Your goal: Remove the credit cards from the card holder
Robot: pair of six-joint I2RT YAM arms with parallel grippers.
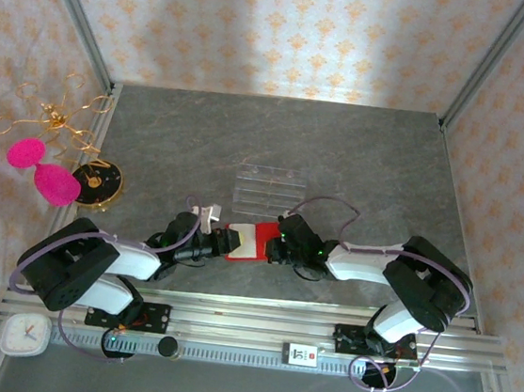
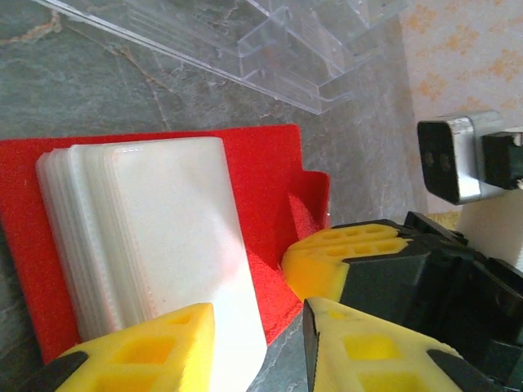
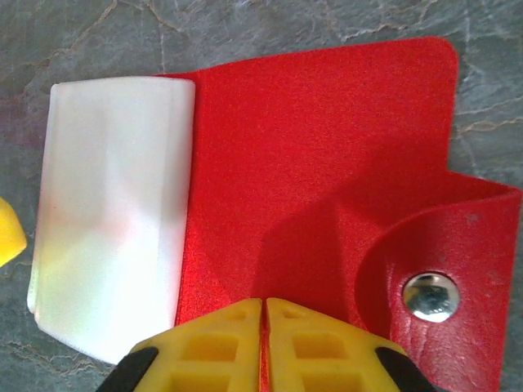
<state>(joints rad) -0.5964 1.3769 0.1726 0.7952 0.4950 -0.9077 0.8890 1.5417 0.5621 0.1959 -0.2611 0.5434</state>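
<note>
The red wallet (image 1: 255, 243) lies open on the grey worktop (image 1: 202, 142), between the two arms and near the clear tray (image 1: 268, 187). The left pincer (image 2: 257, 314) stands apart, straddling the near edge of the whitish card stack (image 2: 163, 237) inside the wallet. The right pincer (image 3: 263, 306) is together, its tips on the wallet's red inner face.

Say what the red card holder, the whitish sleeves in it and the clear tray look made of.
The card holder: red faux leather or felt-like sheet, matte, finely grained; metal snap, shiny. The sleeves: soft frosted plastic, probably; translucent, stacked edges showing through. The tray: rigid clear plastic, glossy, table visible through it.
</note>
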